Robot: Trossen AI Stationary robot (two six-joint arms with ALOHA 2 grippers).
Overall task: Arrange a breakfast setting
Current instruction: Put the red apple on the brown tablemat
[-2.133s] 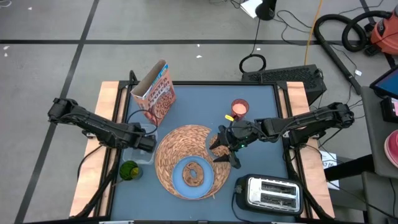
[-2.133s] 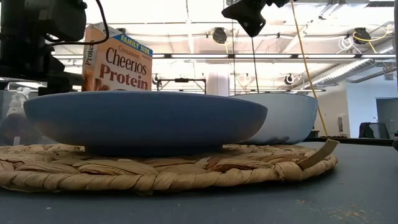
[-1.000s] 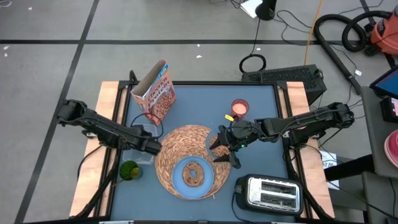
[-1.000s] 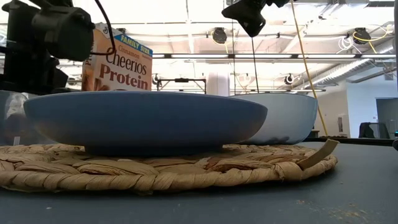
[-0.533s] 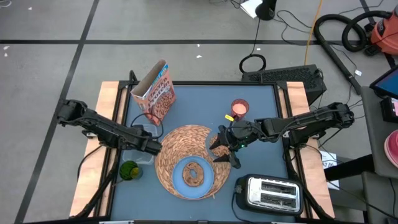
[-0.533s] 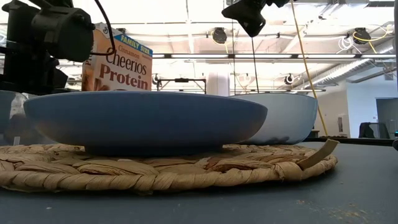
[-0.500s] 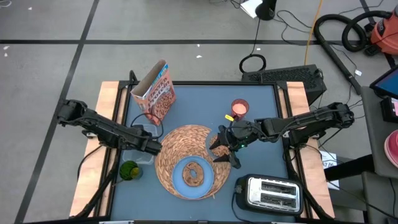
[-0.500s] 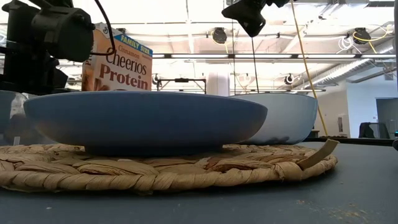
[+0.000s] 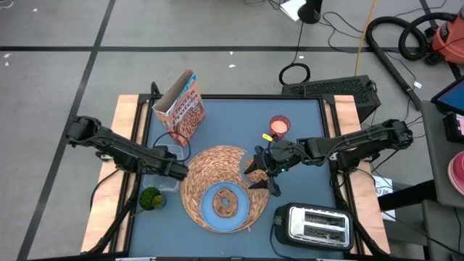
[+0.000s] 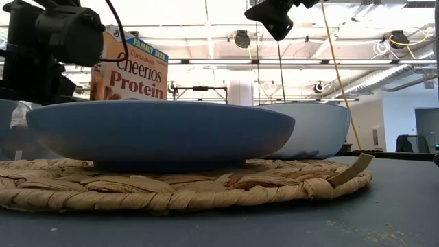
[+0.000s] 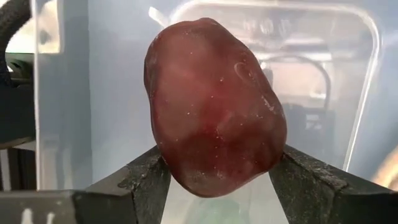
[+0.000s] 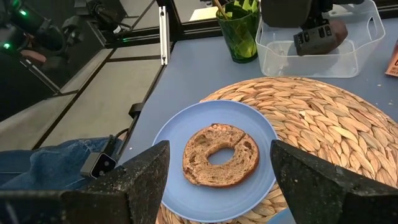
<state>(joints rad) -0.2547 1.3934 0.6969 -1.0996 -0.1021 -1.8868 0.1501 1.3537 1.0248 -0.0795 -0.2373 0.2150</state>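
Sitting pinched in left tool (image 11: pixel 217 186): dark-red item (image 11: pixel 214 106)

The robot has two long arms. Both are black, made of round tube parts joined by chunky knuckles. The left arm (image 9: pixel 119 150) has a thin black cable looping near its end. The right arm (image 9: pixel 355 145) looks the same, with a tiny green light glowing near its wrist. The left claw (image 11: pixel 214 180) has two dark, rough fingers shaped like wedges. The right claw (image 12: pixel 217 177) has two wide black fingers (image 12: pixel 134 180) with a bumpy, grainy skin and flat slanted tips.
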